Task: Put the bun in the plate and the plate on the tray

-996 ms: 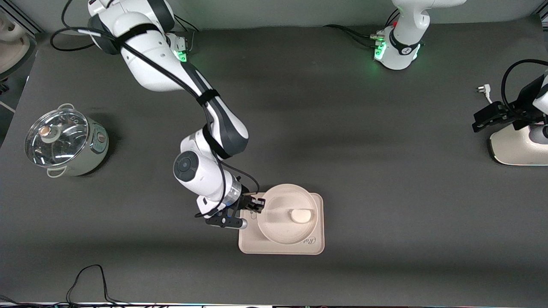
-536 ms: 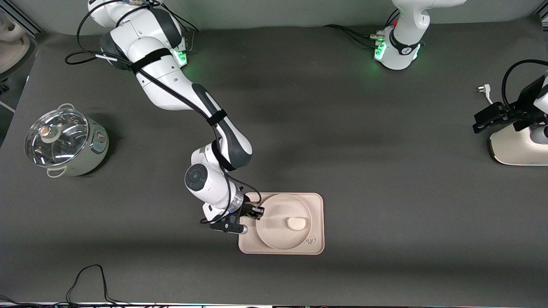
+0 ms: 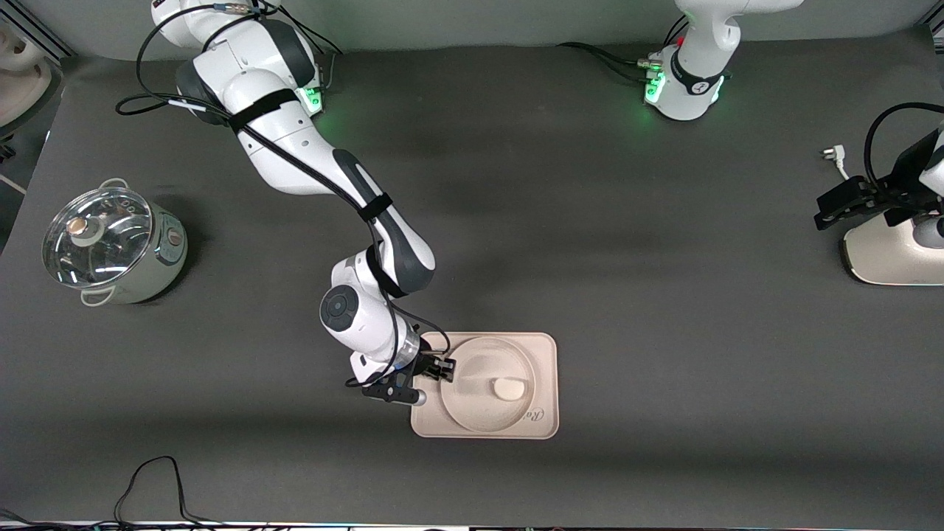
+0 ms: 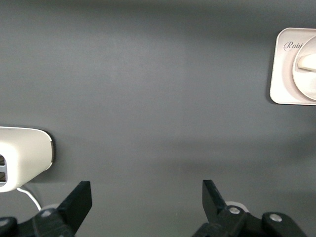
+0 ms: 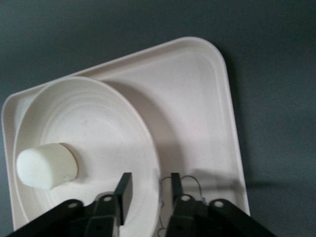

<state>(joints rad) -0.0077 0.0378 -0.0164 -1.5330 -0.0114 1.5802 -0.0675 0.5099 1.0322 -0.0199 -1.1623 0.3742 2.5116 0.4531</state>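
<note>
Dark grey matting covers the worktop (image 3: 590, 243), and on it your tray (image 3: 544, 369) lies toward the front camera's edge, well apart from everything else. Your right end effector (image 3: 445, 366) is down at the plate (image 3: 479, 409), its two fingers (image 5: 124, 190) set narrowly with the plate's raised rim between them, one finger inside the rim and one outside; whether they press the rim or have eased off it cannot be told. That plate sits on the tray right under the right end effector, and the bun (image 3: 508, 387) lies inside the plate, just past the fingertips toward the left arm's end of the worktop (in the right wrist view it shows as a rounded white lump (image 5: 47, 166) close beside the inner finger). A printed drawing on the tray peeks out at the outer finger.

Your left end effector (image 4: 147, 200) waits with its fingers spread wide and nothing between them, over bare matting at the left arm's end of the worktop, with a white appliance (image 3: 889, 254) close beside it. A glass-lidded pot (image 3: 110, 243) stands far off toward the right arm's end.
</note>
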